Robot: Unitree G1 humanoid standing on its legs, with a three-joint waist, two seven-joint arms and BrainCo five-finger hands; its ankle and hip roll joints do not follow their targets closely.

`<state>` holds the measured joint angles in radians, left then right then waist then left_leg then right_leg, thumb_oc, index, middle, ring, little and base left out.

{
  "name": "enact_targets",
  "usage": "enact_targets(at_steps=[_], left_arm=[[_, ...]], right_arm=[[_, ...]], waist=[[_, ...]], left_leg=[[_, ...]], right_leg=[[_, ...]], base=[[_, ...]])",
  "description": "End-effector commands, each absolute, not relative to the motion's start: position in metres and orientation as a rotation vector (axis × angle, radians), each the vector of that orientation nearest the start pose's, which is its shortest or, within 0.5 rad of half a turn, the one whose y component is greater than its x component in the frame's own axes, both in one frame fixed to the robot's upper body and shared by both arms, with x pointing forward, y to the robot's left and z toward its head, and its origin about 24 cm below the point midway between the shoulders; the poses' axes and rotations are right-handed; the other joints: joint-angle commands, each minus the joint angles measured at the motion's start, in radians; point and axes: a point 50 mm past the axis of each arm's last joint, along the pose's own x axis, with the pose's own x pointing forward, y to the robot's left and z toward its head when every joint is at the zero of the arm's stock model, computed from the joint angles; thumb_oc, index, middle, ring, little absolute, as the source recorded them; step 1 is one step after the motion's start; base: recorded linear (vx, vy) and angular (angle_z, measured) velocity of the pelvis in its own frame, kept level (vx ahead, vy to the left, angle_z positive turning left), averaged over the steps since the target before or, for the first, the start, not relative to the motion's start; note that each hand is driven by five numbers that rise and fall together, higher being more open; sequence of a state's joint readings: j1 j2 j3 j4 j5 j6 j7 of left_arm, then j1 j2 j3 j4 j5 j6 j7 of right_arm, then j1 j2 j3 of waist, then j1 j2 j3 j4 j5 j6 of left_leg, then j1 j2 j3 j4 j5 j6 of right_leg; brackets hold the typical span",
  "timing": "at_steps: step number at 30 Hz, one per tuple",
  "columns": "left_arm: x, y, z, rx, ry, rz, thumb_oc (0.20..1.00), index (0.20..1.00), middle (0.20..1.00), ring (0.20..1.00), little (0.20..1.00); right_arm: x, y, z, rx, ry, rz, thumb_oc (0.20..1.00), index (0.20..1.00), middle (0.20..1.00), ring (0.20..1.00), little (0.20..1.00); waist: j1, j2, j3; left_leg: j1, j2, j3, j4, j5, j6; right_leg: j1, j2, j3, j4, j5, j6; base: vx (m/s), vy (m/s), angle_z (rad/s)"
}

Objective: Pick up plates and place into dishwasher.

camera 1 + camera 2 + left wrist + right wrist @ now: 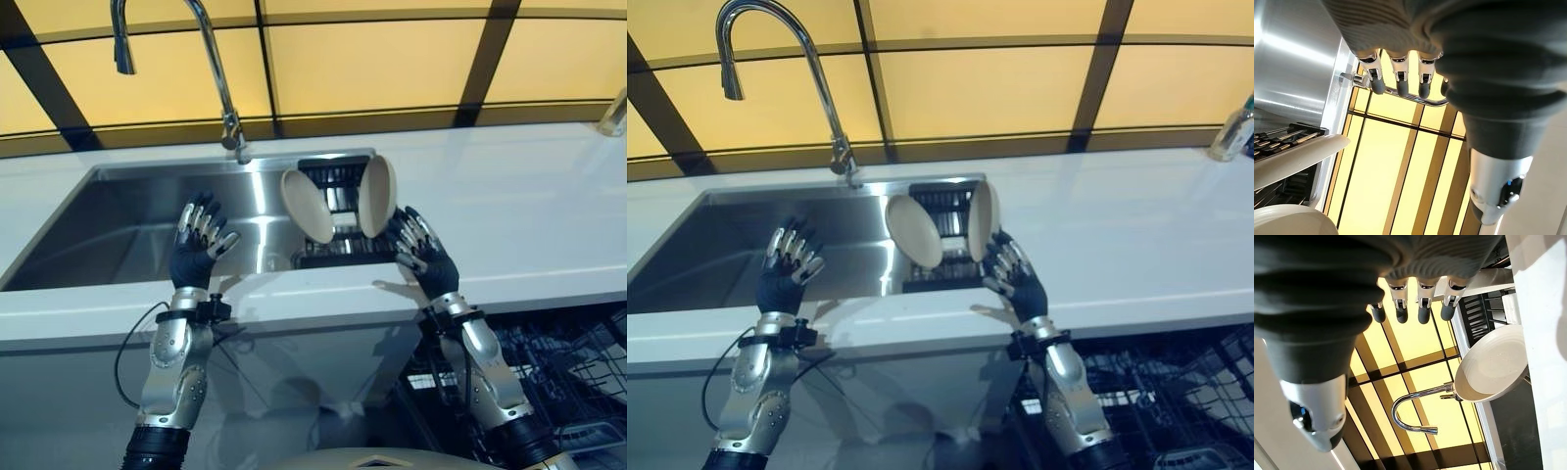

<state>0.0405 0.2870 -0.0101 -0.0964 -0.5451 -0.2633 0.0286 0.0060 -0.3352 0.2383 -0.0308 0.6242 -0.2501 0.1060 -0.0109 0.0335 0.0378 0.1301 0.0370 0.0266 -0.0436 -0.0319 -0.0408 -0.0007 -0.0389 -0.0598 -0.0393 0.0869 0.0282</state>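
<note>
Two cream plates stood on edge in the black rack point(333, 257) at the sink's point(118, 230) right end, at about 12 o'clock from me: the left plate point(307, 206) leaned back toward 10 o'clock, the right plate point(377, 196) stood nearly edge-on. My right hand point(423, 253) hung just beside the right plate's lower rim at roughly 1 o'clock, fingers spread and only slightly bent, holding nothing; I could not tell whether a fingertip touched the rim. My left hand point(199, 245) hovered over the basin at 11 o'clock, fingers likewise loose and empty, well apart from the plates. The faucet point(211, 69) arched above the white desk point(529, 211). The dishwasher basket point(558, 362) lay open below the desk edge at 4 o'clock. As I judged it, the step was the first grasp. To do it well, I would bring the thumb behind the right plate and the fingers over its face, pinch near the rim, and lift straight up out of the rack tines before swinging toward 4 o'clock, keeping clear of the neighbouring plate so it did not tip.
</note>
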Motion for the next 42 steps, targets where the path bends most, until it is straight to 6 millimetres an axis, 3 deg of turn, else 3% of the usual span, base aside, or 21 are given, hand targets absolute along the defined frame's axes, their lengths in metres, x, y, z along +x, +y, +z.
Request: enact_targets(at_steps=[1,13,19,24,29,32,37,42], left_arm=[[0.236,0.222,0.115,-0.206,-0.452,0.038,1.0,1.0,1.0,1.0,1.0],[0.238,0.213,0.123,-0.177,-0.49,-0.011,1.0,1.0,1.0,1.0,1.0],[0.236,0.212,0.126,-0.144,-0.498,-0.022,1.0,1.0,1.0,1.0,1.0],[0.24,0.208,0.144,0.027,-0.577,-0.048,1.0,1.0,1.0,1.0,1.0],[0.265,0.208,0.172,0.286,-0.623,-0.032,1.0,1.0,1.0,1.0,1.0],[0.285,0.226,0.188,0.569,-0.622,0.032,1.0,1.0,1.0,1.0,1.0],[0.301,0.265,0.216,0.987,-0.63,0.101,1.0,1.0,1.0,1.0,1.0],[0.298,0.271,0.237,1.457,-0.62,0.068,1.0,1.0,1.0,1.0,1.0]], right_arm=[[0.245,-0.157,0.083,0.354,-0.269,0.301,1.0,1.0,1.0,1.0,1.0],[0.24,-0.157,0.087,0.35,-0.293,0.297,1.0,1.0,1.0,1.0,1.0],[0.235,-0.16,0.083,0.348,-0.265,0.29,1.0,1.0,1.0,1.0,1.0],[0.233,-0.162,0.081,0.336,-0.234,0.302,1.0,1.0,1.0,1.0,1.0],[0.236,-0.161,0.081,0.303,-0.2,0.319,1.0,1.0,1.0,1.0,1.0],[0.235,-0.169,0.083,0.262,-0.171,0.331,1.0,1.0,1.0,1.0,1.0],[0.23,-0.202,0.091,0.192,-0.151,0.319,1.0,1.0,1.0,1.0,1.0],[0.227,-0.227,0.094,0.16,-0.131,0.295,1.0,1.0,1.0,1.0,1.0]], waist=[[-0.007,-0.052,-0.025],[-0.007,-0.069,0.058],[-0.015,-0.068,0.066],[-0.038,-0.058,0.053],[-0.077,-0.036,0.039],[-0.116,-0.017,0.025],[-0.17,0.008,0.022],[-0.196,0.031,0.034]], left_leg=[[-0.102,-0.025,0.006,0.103,-0.057,0.029],[-0.201,-0.014,0.001,0.135,-0.042,0.027],[-0.194,-0.006,0.009,0.146,-0.041,0.018],[-0.163,0.002,0.022,0.134,-0.037,0.013],[-0.127,0.012,0.039,0.127,-0.033,0.008],[-0.101,0.017,0.061,0.115,-0.029,0.008],[-0.088,0.016,0.1,0.107,-0.025,0.012],[-0.086,0.013,0.118,0.119,-0.029,0.011]], right_leg=[[0.01,-0.077,0.011,0.098,-0.119,0.085],[-0.082,-0.068,0.033,0.14,-0.128,0.084],[-0.069,-0.069,0.036,0.143,-0.132,0.085],[-0.046,-0.07,0.041,0.142,-0.138,0.093],[-0.029,-0.069,0.055,0.151,-0.144,0.102],[-0.02,-0.07,0.069,0.154,-0.145,0.111],[-0.028,-0.072,0.096,0.166,-0.145,0.12],[-0.037,-0.08,0.111,0.18,-0.145,0.126]], base=[[0.09,0.019,0.0],[0.01,-0.02,-0.01],[0.09,-0.011,0.0],[0.1,0.015,0.0],[0.11,0.063,-0.03],[0.13,0.08,-0.19],[0.07,0.079,-0.18],[0.05,0.082,-0.14]])
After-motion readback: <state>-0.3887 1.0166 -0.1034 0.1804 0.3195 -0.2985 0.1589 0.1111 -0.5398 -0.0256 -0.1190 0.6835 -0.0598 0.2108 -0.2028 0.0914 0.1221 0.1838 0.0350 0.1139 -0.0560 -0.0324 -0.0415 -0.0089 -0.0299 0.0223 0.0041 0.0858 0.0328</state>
